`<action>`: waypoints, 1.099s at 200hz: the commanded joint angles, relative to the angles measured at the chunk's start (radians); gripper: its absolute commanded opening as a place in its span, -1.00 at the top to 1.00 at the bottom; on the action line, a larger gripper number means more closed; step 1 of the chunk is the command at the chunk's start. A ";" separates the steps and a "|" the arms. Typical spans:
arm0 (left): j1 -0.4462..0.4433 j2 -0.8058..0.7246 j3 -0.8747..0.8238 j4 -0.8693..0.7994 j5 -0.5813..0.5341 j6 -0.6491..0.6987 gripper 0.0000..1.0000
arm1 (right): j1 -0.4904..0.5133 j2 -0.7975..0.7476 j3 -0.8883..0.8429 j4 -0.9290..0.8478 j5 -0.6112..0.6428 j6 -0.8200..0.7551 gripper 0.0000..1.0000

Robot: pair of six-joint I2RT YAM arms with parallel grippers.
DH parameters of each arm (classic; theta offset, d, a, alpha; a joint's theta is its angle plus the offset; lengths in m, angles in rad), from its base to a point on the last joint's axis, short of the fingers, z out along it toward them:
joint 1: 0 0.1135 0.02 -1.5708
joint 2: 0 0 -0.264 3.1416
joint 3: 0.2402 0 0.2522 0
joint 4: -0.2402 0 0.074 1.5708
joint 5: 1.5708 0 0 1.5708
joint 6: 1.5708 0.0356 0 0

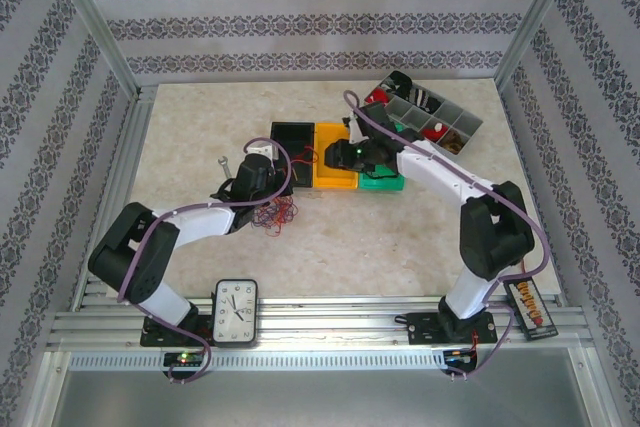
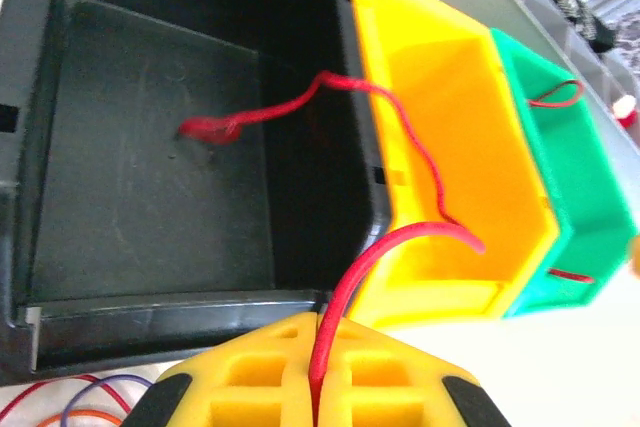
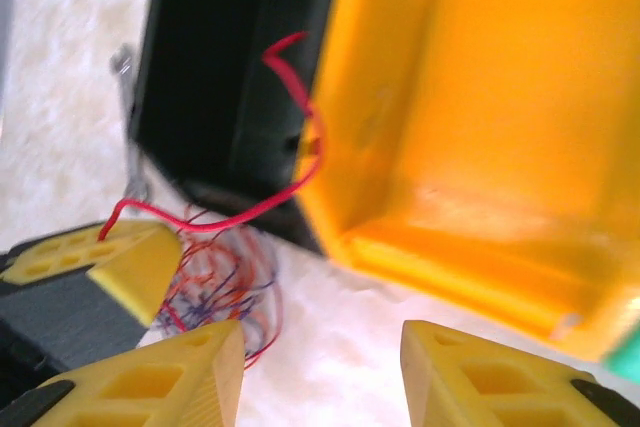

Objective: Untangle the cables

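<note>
- The left gripper (image 2: 318, 362) has its yellow jaws pressed together on one red cable (image 2: 420, 230), which comes up from between them.
- From the jaws this red cable bends toward 2 o'clock and then turns back toward 11 o'clock. It crosses the wall of the yellow bin (image 2: 450, 97) and the rim of the black bin (image 2: 150, 197), and its end lies on the floor of the black bin.
- The right gripper (image 3: 320, 352) has its jaws spread, and nothing is between them. It hangs near the front corner of the yellow bin.
- At 9 o'clock of the right gripper, the bunch of cables (image 3: 225, 282), red and dark blue, lies on the table (image 3: 60, 67), just beside the black bin.
- In the top view this bunch is at 6 o'clock of the left gripper.
- The green bin (image 2: 530, 147) stands at 3 o'clock of the yellow bin and touches it. Thin red loops show at its walls.
- The grey compartment tray (image 1: 440, 117) is at 1 o'clock of the bins, and a clock (image 1: 235, 309) is at 6 o'clock of the bunch.
</note>
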 commanded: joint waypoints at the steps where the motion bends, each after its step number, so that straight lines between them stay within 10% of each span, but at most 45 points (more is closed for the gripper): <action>1: -0.017 -0.063 -0.008 0.043 0.085 0.067 1.00 | 0.029 -0.010 -0.007 0.061 -0.084 -0.009 0.02; 117: -0.014 -0.246 0.063 -0.107 0.286 0.138 1.00 | 0.025 0.047 0.177 0.102 -0.222 -0.011 0.02; 220: 0.045 -0.140 0.103 0.141 0.279 -0.041 1.00 | -0.072 -0.114 -0.046 0.259 -0.428 0.105 0.08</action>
